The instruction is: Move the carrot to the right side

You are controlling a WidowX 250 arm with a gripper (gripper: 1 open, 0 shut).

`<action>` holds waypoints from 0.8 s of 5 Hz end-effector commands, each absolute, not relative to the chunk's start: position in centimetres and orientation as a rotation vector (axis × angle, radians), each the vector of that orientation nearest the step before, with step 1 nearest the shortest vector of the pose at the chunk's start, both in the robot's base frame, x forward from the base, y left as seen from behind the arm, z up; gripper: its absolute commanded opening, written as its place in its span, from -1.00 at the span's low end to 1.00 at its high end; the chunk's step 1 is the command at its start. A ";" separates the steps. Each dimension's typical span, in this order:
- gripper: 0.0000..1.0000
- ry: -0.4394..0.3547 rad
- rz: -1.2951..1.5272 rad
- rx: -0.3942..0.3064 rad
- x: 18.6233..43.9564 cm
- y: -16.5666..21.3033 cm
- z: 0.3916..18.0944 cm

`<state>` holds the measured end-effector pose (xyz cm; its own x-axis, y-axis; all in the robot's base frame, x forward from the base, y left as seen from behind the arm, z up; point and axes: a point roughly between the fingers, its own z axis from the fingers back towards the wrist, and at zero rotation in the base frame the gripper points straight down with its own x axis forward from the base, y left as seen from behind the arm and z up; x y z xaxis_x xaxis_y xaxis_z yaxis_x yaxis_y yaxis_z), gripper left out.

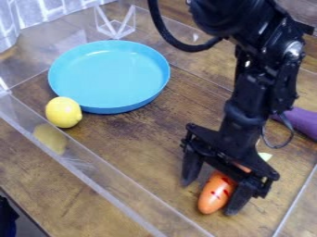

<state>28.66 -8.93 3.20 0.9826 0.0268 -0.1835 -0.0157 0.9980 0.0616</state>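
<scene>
The orange carrot (pixel 216 194) lies on the wooden table at the lower right, its tip pointing toward the front edge. My gripper (pixel 224 185) points down over it with its black fingers (pixel 191 167) spread wide on either side. The jaws stand open and the carrot rests on the table between them, its upper end partly hidden by the hand.
A yellow lemon (pixel 63 112) sits at the left, beside a blue plate (pixel 109 74) at the back left. A purple eggplant (pixel 302 121) shows at the right edge behind the arm. A clear plastic wall (pixel 74 153) runs along the front left.
</scene>
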 end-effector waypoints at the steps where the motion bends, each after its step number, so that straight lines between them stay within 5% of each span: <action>1: 1.00 0.066 -0.002 0.032 30.5 -9.2 7.7; 4: 1.00 -0.092 0.061 -0.057 34.8 -8.1 13.3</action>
